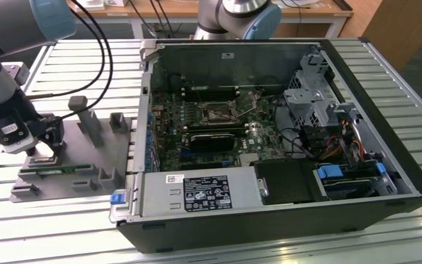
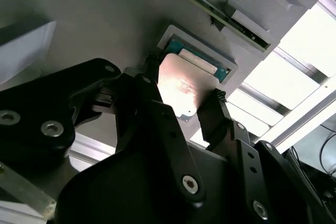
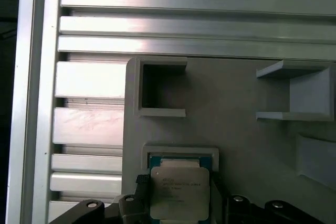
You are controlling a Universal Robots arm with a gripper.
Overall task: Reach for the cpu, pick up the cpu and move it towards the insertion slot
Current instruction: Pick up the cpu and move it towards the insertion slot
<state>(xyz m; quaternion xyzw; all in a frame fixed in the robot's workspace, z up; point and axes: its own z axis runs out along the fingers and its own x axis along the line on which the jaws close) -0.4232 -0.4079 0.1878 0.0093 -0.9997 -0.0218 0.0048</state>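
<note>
The cpu (image 2: pixel 181 90) is a flat silvery square chip held between two black fingers (image 2: pixel 149 80), just off the recessed nest (image 2: pixel 202 56) of the grey fixture. In the first wrist view the cpu (image 3: pixel 179 192) overlaps the nest's (image 3: pixel 181 153) near edge. My gripper (image 1: pixel 42 153) is shut on the chip's opposite edges and hangs over the fixture (image 1: pixel 86 159) at the exterior view's left. The insertion slot (image 1: pixel 216 113), a dark square socket with a metal frame, lies inside the open computer case, well to the right of the gripper.
A green memory stick (image 1: pixel 57 169) lies on the fixture beside the gripper, among grey upright holders (image 1: pixel 90 124). The black computer case (image 1: pixel 284 220) has tall walls, a drive cage (image 1: pixel 310 104) and cables. A second arm's base (image 1: pixel 233 16) stands behind it.
</note>
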